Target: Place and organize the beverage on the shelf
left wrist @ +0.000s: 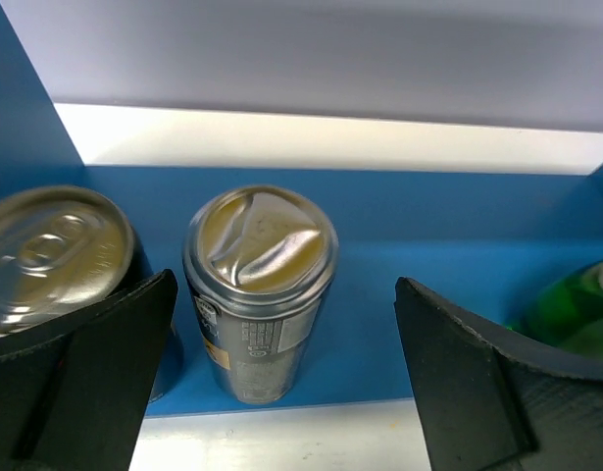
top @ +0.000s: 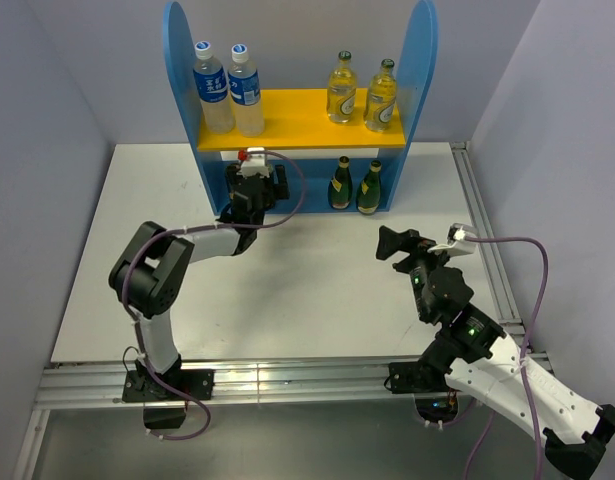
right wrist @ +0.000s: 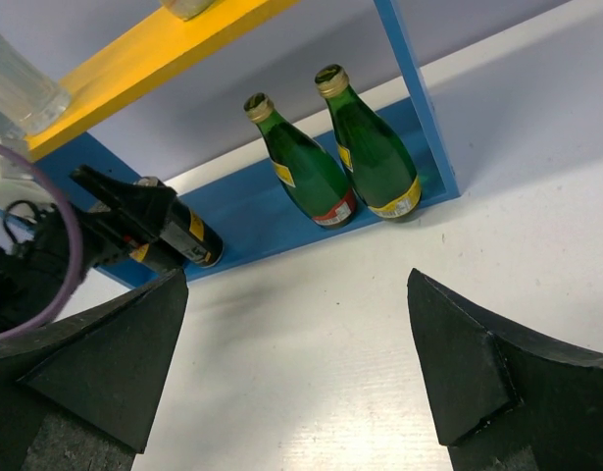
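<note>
1. White table, pale grey walls on three sides. The blue shelf stands at the far edge, centred.
2. The left gripper reaches into the left half of the shelf's lower blue compartment. Its jaws are spread wide and hold nothing.
3. Left wrist view: the dented-top can stands upright between the fingers, near the front lip of the compartment floor. The right finger is well clear of it. The left finger is just beside it; can't tell if it touches.
4. The second can stands just left of the dented one. It is upright with its pull-tab top up, and its lower part is hidden behind the left finger.
5. The two green bottles are in the right half of the same compartment, upright and side by side, against the right panel.
6. The yellow-orange board is above. The two pale-yellow bottles stand upright at its right end. The two blue-labelled plastic bottles with white caps are at its left end.
7. The right gripper hangs over bare table, front-right of the shelf and well apart from it. Its jaws are spread, with nothing between them.
8. Right wrist view: its camera looks towards the lower compartment, with the green bottles, two cans and the left gripper's black fingers in view.
</note>
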Robot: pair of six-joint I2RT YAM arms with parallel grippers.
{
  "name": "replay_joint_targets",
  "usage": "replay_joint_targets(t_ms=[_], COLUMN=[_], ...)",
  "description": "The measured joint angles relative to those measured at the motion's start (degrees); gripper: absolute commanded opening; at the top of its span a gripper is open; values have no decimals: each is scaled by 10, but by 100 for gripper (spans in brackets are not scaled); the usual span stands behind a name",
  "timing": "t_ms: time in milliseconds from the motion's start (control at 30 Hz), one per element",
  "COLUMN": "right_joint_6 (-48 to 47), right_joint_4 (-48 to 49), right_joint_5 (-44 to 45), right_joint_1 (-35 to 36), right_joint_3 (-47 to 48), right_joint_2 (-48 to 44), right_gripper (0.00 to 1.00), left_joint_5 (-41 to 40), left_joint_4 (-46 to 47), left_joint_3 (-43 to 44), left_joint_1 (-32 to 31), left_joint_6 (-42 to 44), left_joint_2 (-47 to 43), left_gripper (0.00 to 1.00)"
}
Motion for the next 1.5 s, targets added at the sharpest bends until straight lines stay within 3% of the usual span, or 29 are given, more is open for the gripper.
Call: replay_joint_targets(t_ms=[367,600,733,933,1233,1500], right_joint_6=[6,7,3,-14,-65,-81], right_joint_4=[-4,2,1,-74,-98,-125], right_joint_5=[12,24,-12,-69,-94,-90], right_joint_1=[0,0,0,7,20,20], right_joint_3=[-3,-4,18,155,229,252], right_joint_2=[-11,-8,51,163,63,64], right_gripper=[100,100,100,100,100,100], left_joint_5=[-3,-54,-85,-133,-160,-174], left_joint_4=[-31,-150,-230,-282,-320,-326], left_joint_3=[-73,-146,-167,-189,-193,-197], left_joint_1=[-40,-113,-152,-166,-183,-192], left_joint_6=[-6,-28,-30,-35,-33,-29], left_joint_2=[-120,-276,-395,-553,-603,-622], left_gripper=[99,96,97,96,95,95])
